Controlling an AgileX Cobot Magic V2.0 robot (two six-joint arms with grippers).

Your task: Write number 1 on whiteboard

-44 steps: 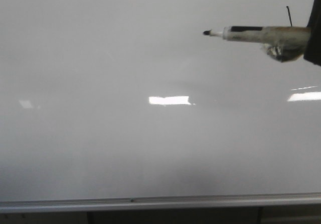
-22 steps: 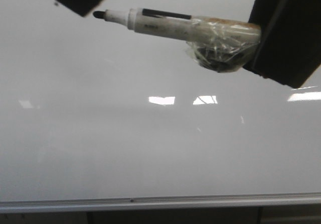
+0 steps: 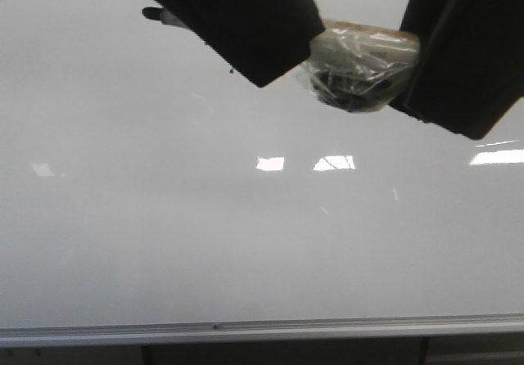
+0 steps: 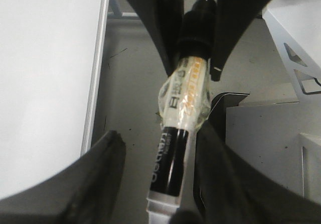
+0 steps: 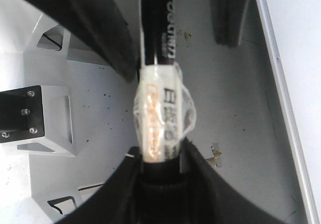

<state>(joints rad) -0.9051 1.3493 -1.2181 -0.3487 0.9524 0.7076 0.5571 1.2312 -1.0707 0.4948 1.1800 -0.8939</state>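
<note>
The whiteboard (image 3: 164, 242) fills the front view, with its silver frame rail (image 3: 246, 330) along the bottom. A marker (image 3: 360, 50) with clear tape round its barrel lies level in front of the board, black tip (image 3: 151, 12) pointing left. My right gripper (image 3: 458, 54) is shut on its black rear end, seen clamped in the right wrist view (image 5: 161, 156). My left gripper (image 3: 237, 21) covers the barrel; its open fingers (image 4: 113, 153) stand on either side of the marker (image 4: 170, 158), one with a clear gap. The number 1 is hidden.
Bright rectangular light reflections (image 3: 270, 164) lie across the board. Beside the board's edge (image 4: 95, 83) the wrist views show a grey surface and white metal brackets (image 5: 45, 113), (image 4: 296, 58).
The right gripper brought the marker up and left, closer to the camera. The left gripper came in from the upper left and now straddles the barrel. The thin black stroke is now covered.
</note>
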